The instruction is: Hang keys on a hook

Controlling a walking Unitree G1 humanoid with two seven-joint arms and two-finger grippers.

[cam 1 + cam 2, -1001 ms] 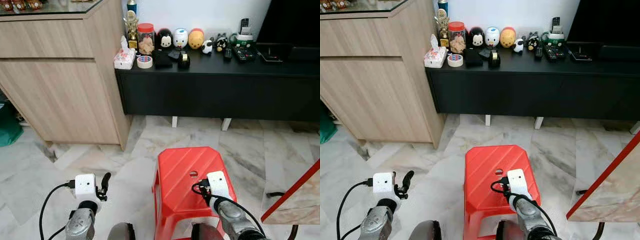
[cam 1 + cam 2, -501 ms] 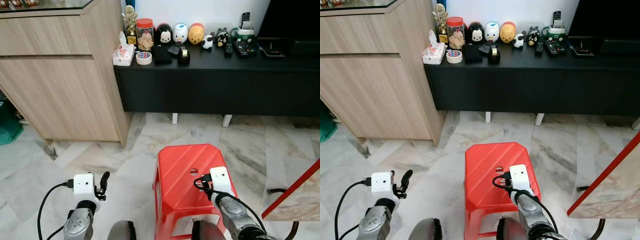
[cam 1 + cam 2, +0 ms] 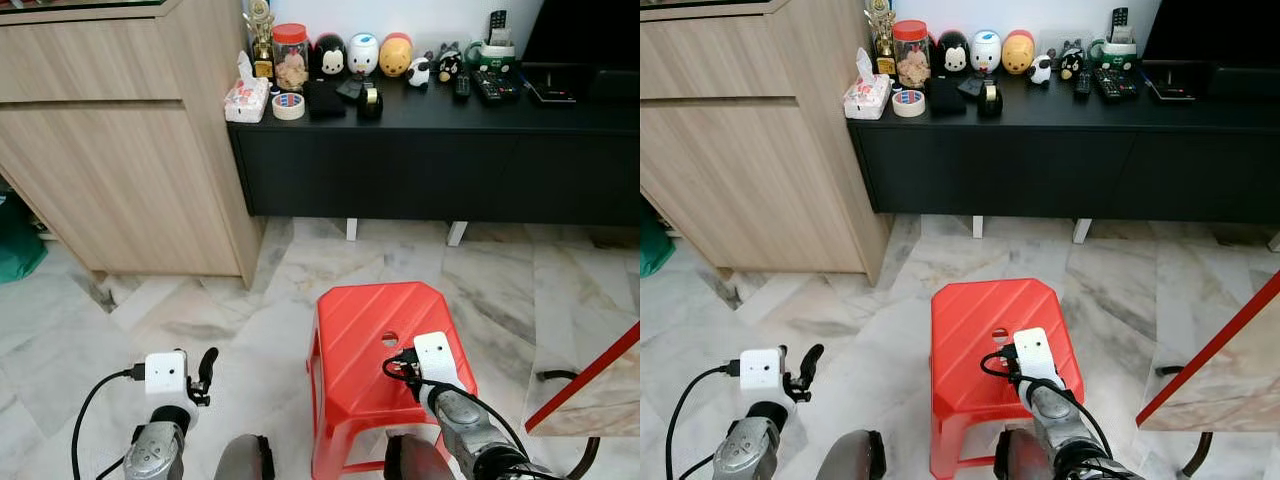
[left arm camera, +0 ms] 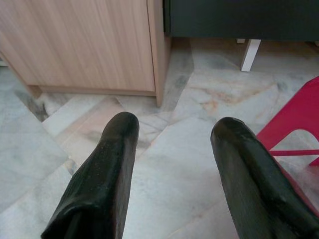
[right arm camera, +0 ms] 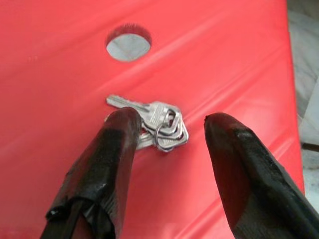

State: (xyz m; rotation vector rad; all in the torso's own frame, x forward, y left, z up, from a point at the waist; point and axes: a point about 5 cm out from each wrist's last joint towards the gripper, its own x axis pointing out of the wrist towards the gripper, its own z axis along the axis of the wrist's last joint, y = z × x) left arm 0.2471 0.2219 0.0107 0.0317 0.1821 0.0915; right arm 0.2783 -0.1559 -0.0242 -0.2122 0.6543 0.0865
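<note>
Right gripper (image 5: pixel 167 132) jaws open over keys (image 5: pixel 159 124) on red stool (image 3: pixel 365 330); light, slippery metal, best pinched at the ring; left gripper (image 4: pixel 174 149) open, idle.

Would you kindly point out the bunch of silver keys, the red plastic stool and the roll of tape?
bunch of silver keys (image 5: pixel 160 122): right wrist view, on the key heads.
red plastic stool (image 3: pixel 360 340): left eye view, on the seat.
roll of tape (image 3: pixel 288 106): left eye view, on its rim.
</note>
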